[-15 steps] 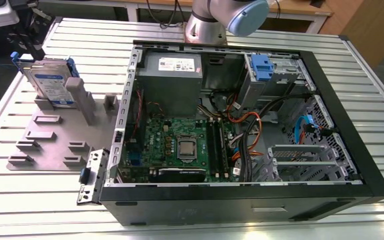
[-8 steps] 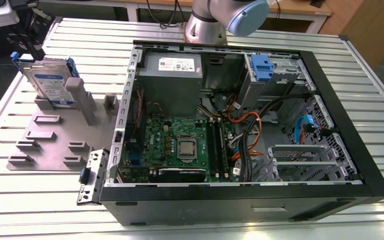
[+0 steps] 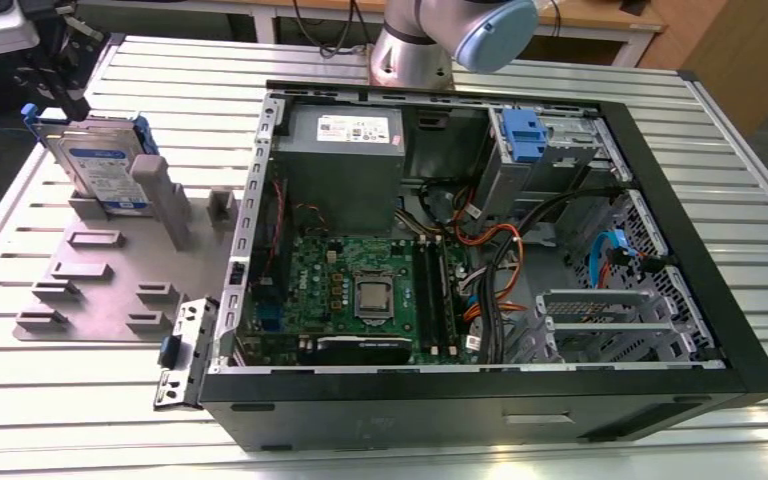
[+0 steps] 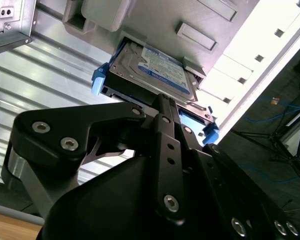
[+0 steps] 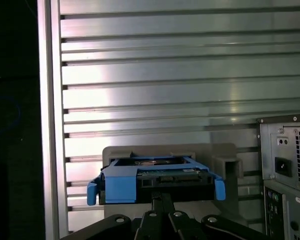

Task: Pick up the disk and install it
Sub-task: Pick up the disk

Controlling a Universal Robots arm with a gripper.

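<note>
The disk (image 3: 101, 165) stands on edge, leaning in a slot of the grey holder plate (image 3: 111, 275) at the exterior view's left. It is silver with a white-and-blue label and blue rails. My gripper (image 3: 71, 108) hangs right above its upper edge. In the second wrist view the black fingers (image 4: 162, 102) meet as one narrow bar that reaches the near edge of the disk (image 4: 157, 70). The first wrist view shows the disk (image 5: 155, 177) edge-on, with my gripper (image 5: 162, 196) shut at the middle of that edge. I cannot tell whether the tips touch it.
An open black computer case (image 3: 491, 400) lies on the slatted metal table (image 3: 357, 60), to the exterior view's right of the holder. Inside are a grey power-supply box (image 3: 344, 150), a motherboard (image 3: 371, 290), cables and a grey drive cage with a blue latch (image 3: 524, 135).
</note>
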